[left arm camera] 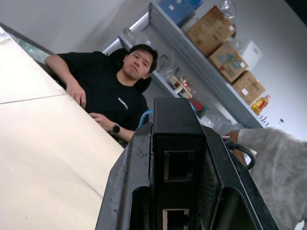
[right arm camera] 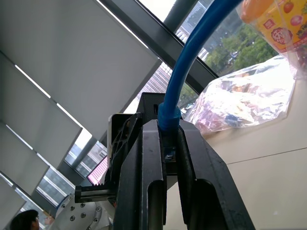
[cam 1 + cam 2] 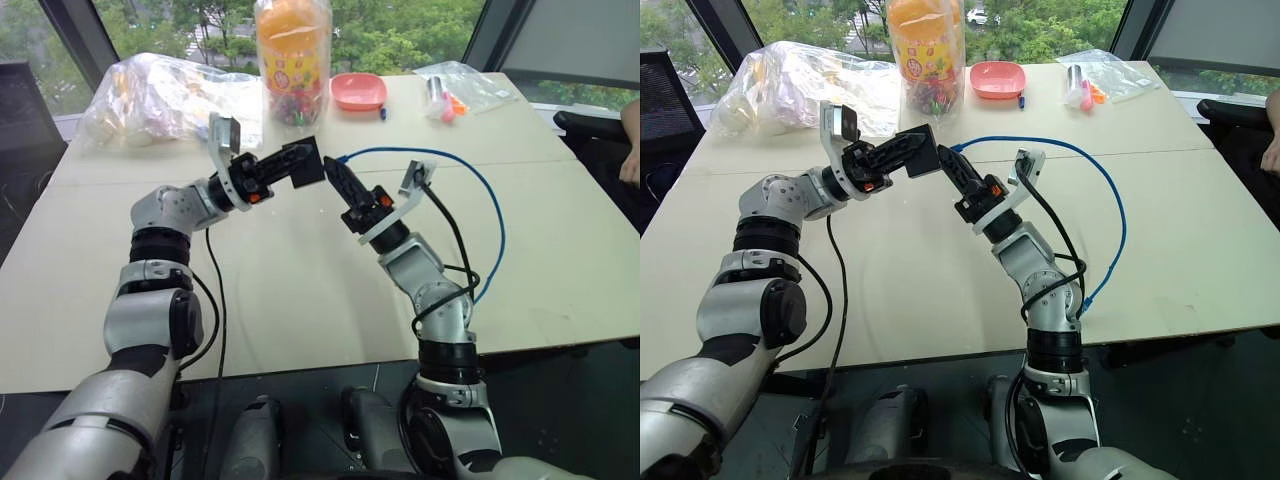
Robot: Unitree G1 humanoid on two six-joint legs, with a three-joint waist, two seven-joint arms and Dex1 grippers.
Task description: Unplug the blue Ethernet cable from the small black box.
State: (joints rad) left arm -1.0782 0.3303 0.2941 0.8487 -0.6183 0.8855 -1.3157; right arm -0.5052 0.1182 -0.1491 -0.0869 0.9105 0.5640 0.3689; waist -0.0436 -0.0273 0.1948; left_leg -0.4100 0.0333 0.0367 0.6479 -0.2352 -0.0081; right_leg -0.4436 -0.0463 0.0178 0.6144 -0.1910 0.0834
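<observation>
Where windows show green trees, a beige table [image 3: 560,260] stands.

A: Where is the small black box [image 3: 303,162]?

B: Lifted above the table, tilted, with one corner turned toward the blue cable's end. The left wrist view shows its narrow side [image 1: 177,143], matte black, with two square ports stacked one over the other, both empty.

A: And the blue Ethernet cable [image 3: 480,190]?

B: Thin and bright blue. One end sits raised just beside the box; whether that plug touches the box cannot be told. From there the cord arcs up and over to the right, then drops toward the table's near edge, where its far end [image 3: 1087,303] lies.
</observation>
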